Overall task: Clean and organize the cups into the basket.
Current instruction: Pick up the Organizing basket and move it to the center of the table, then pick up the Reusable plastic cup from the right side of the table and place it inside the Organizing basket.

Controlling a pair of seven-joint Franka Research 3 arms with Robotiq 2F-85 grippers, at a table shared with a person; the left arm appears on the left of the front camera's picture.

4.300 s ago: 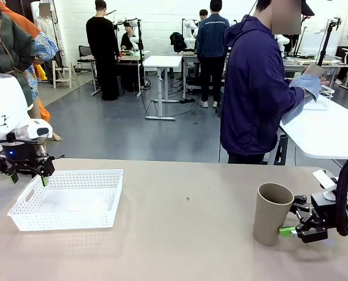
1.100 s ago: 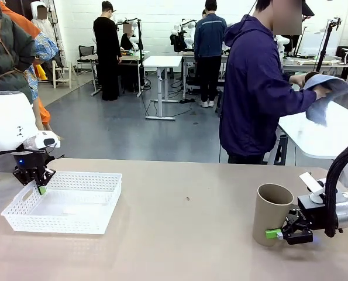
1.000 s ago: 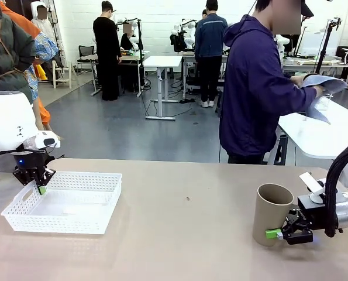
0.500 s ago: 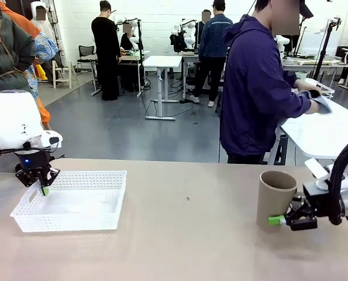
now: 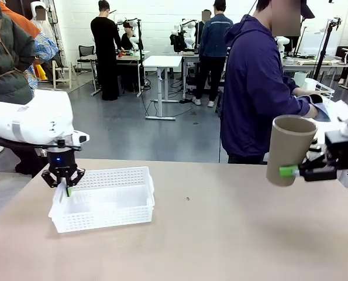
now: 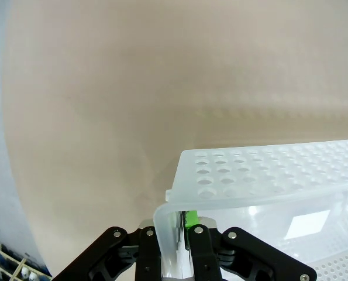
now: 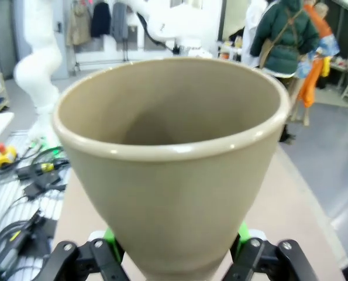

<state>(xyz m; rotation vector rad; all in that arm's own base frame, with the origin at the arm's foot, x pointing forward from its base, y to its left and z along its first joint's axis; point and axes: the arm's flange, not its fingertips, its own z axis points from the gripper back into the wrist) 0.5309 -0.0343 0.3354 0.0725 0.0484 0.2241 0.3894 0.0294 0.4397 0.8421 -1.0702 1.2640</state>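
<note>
Cup [image 5: 289, 149], a tall tan-brown tapered matte tumbler, clasped upright between the pads of the right gripper [image 5: 290, 171], above the beige table [image 5: 191, 246]. Left gripper [image 5: 64, 186] pinches the end wall of the shallow white lattice plastic basket [image 5: 109, 213], apparently empty; nothing stowed yet.

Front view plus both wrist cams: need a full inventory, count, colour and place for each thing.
cup: 1, tan-brown, up in the air over the table's right side, upright, held low on its body
basket: 1, white lattice plastic, on the table's left part, nothing in it
table: 1, beige top, runs across the near scene
person: 1, dark blue hooded jacket, at the far side, turned toward the right
background people: several, dark clothes, by desks far back
left gripper: 1, black with green pads, shut on the basket's left wall
right gripper: 1, black with green pads, shut on the cup
</note>
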